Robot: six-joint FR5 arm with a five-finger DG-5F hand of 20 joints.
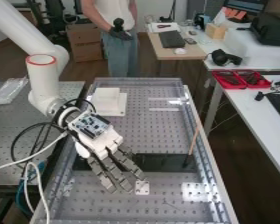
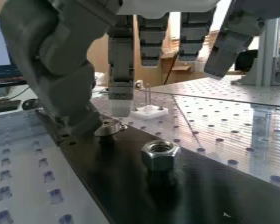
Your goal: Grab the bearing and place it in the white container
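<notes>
In the high view, your hand (image 1: 103,142) is over the perforated bench (image 1: 167,91), palm down at a slant, w/ its fingers (image 1: 103,175) pointing toward the near end, above the black strip (image 1: 165,161). Hand is mostly closed: thumb and one finger bent down, the other fingers straighter. In the wrist view, you've got the thumb (image 2: 65,97) coming down on one side, its tip right by a rounded metal piece (image 2: 109,129) on the strip; one finger reaches down close by. Can't tell if thumb or finger actually touches that piece.

Also on the strip, nearer the wrist cam & apart from the thumb, there's an upright hex metal piece (image 2: 160,156), open hole on top. Can't say for sure which of the 2 is your bearing, but both metal pcs are on the strip, outside the white container.

Your white container (image 1: 107,101) looks to be the boxy white thing at the bench's far end, up past the wrist, well apart from the fingertips. Small white base w/ upright pins (image 2: 149,111) sits on the perforated surface beyond the strip. Thin rod (image 1: 194,142) leans at the strip's end, high view right. Red trays (image 1: 247,79) are on the side desk (image 1: 254,117), off the bench.
</notes>
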